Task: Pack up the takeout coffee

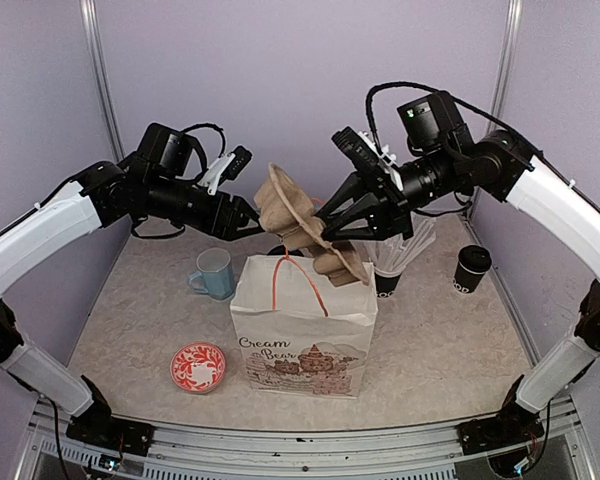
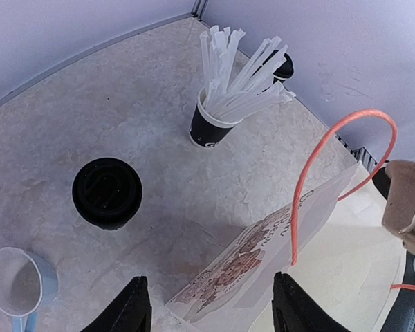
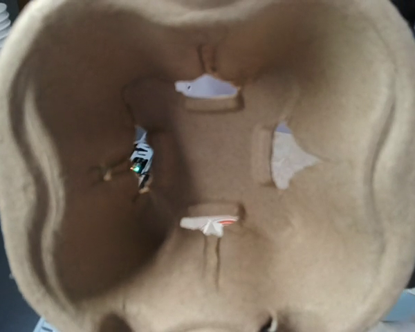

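Carrier [image 1: 285, 205] pinched by right gripper [image 1: 327, 222] over bag [image 1: 305, 335], left gripper [image 2: 211, 304] spread empty, lidded coffee cup [image 1: 471, 268] on bench [image 1: 450, 345] unpacked, so early stage.

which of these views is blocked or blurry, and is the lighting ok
Right wrist view: the cup carrier sits very close to the lens and fills the frame, slightly soft, its left hollow in shadow. Left wrist view: sharp, the lidded black cup and straw cup throwing only faint shadows. Top external view: even light, no glare, print on the paper bag legible.
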Controlling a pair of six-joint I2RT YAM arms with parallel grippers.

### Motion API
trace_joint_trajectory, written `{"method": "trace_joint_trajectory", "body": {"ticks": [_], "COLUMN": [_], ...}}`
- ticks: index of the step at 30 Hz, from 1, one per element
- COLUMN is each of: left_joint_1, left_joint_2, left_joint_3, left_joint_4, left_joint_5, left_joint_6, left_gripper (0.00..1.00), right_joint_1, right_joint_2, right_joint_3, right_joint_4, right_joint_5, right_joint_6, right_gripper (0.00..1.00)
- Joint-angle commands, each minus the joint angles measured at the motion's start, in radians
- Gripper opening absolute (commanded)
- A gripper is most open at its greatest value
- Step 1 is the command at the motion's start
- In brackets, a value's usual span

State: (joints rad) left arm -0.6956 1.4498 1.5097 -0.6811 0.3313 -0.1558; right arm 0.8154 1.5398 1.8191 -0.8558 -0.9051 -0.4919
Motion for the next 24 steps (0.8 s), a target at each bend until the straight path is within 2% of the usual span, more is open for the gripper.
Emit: {"method": "trace_joint_trajectory", "body": {"ticks": [1,16,24], "left_joint_1": [0.008,0.041,0.053], "left_joint_2": [-0.036,-0.056,-0.051], "left_joint_3": [0.001,-0.035,-0.04], "left_joint_4": [0.003,0.018,0.028], "left_joint_5": [-0.019,-0.028,-0.028], "left_joint_6": [-0.009,0.002,-0.006], "left_gripper": [0.59,0.59,0.57], "right_joint_1": [0.027,0.048,0.048], "right_joint_2": [0.029,0.057,0.047], "right_joint_3": [-0.04,-0.157,-0.072], "right_joint_4": [0.107,0.126,0.046], "right_joint_5": [0.023,0.133,0.014], "right_joint_6": [0.078,0.111,0.067], "right_gripper": [0.24,0.26,0.26]}}
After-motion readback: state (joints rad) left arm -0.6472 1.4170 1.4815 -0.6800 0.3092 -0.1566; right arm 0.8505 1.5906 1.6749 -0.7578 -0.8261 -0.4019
